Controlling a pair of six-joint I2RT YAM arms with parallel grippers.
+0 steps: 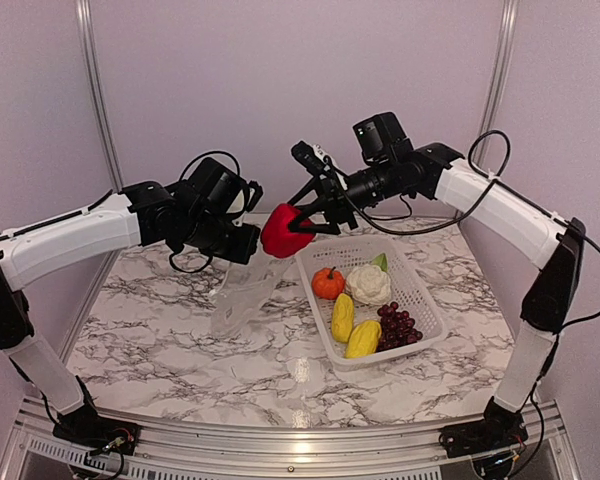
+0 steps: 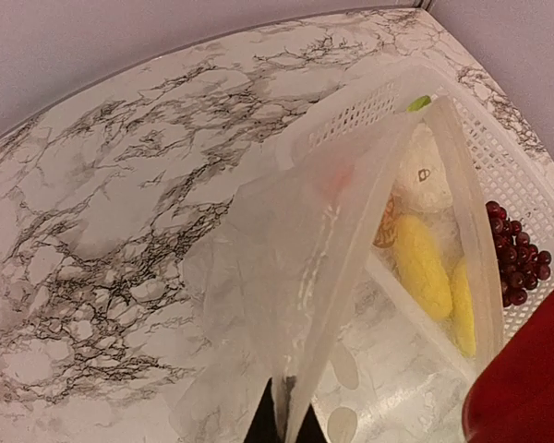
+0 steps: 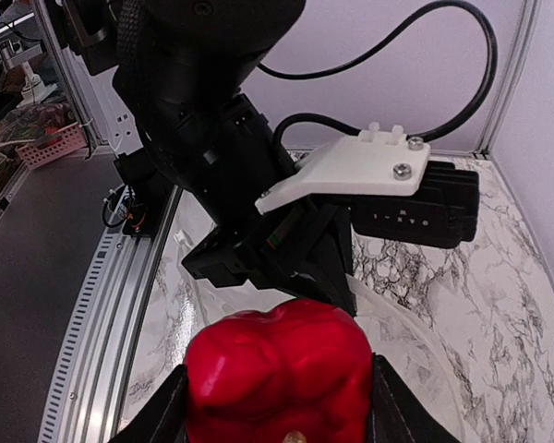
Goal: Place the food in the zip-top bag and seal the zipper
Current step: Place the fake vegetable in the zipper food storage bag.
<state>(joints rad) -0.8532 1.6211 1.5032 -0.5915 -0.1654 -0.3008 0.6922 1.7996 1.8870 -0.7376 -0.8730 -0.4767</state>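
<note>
My left gripper (image 1: 242,238) is shut on the top edge of the zip-top bag (image 1: 242,295), which hangs down to the table. In the left wrist view the bag (image 2: 305,258) gapes open past my fingertips (image 2: 284,423), with the zipper (image 2: 469,231) strip along its mouth edge. Just right of the bag mouth, my right gripper (image 1: 292,228) is shut on the red pepper (image 1: 278,236), and its fingers (image 3: 157,415) press both sides of the pepper (image 3: 277,369). Other food lies in the basket: pumpkin (image 1: 328,283), cauliflower (image 1: 368,285), two yellow pieces (image 1: 343,317), grapes (image 1: 398,326).
The white perforated basket (image 1: 427,300) sits on the marble table (image 1: 160,330), right of centre and close beside the hanging bag. Walls and metal frame posts (image 1: 95,90) close in the back and sides. The left arm's black wrist (image 3: 249,212) fills the upper middle of the right wrist view.
</note>
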